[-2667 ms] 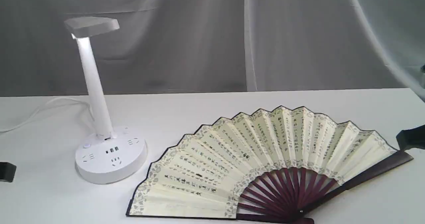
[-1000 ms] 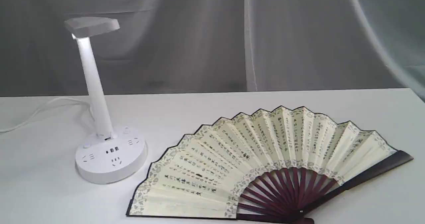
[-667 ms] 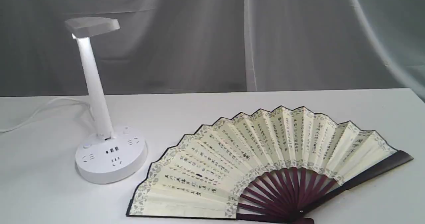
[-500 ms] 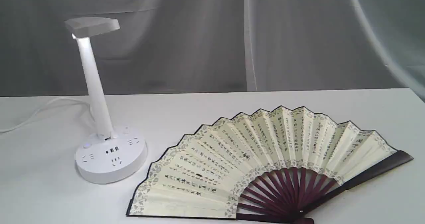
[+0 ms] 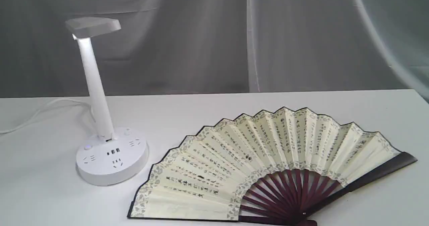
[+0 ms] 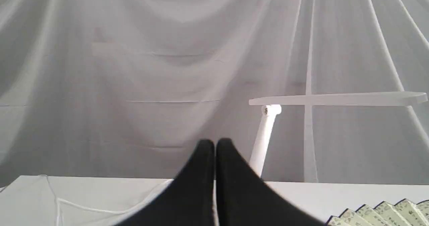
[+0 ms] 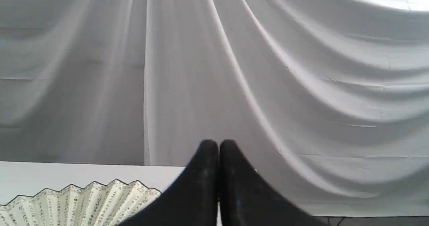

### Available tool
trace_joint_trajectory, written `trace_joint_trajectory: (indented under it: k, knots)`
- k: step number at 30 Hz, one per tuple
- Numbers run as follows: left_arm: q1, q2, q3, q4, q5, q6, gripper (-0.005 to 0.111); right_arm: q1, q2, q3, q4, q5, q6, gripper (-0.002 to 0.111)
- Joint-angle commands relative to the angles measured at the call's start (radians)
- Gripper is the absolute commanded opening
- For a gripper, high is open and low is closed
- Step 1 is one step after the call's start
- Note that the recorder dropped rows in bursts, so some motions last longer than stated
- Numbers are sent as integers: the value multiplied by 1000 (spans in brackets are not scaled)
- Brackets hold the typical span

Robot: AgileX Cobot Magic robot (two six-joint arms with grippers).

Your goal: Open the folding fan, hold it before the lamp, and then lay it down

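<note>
Folding fan (image 5: 268,145) spread flat on the bench (image 5: 214,108), nothing gripped.
You have the fan lying just right of the lamp (image 5: 95,92), its span running left to right and its dark maroon pivot end at the near edge. The left end effector (image 6: 215,145) and right end effector (image 7: 218,145) each have their jaws pressed together, empty and clear of it. The right arm looks nearer. The cream leaf is evenly pleated, with crisp black calligraphy.

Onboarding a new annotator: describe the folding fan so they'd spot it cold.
On the white table, look right of the white desk lamp. The folding fan lies there spread open and flat. Unlike the plain white lamp, it has a cream pleated leaf with black calligraphy and maroon ribs.
</note>
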Motion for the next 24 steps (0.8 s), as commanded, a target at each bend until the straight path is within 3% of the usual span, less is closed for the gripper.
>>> trace_joint_trajectory:
  k: [1, 9, 15, 24]
  knots:
    - [-5, -4, 16, -25, -36, 2, 0, 2, -4, 29, -15, -16, 3, 0]
    - [-5, -4, 221, -23, -194, -2, 0, 2, -4, 243, 14, -247, 8, 0]
    - [-5, -4, 425, -26, -388, -2, 0, 2, -4, 462, 42, -405, 8, 0]
    - [-5, -4, 720, 15, -785, 2, 0, 2, -4, 753, -11, -805, 4, 0]
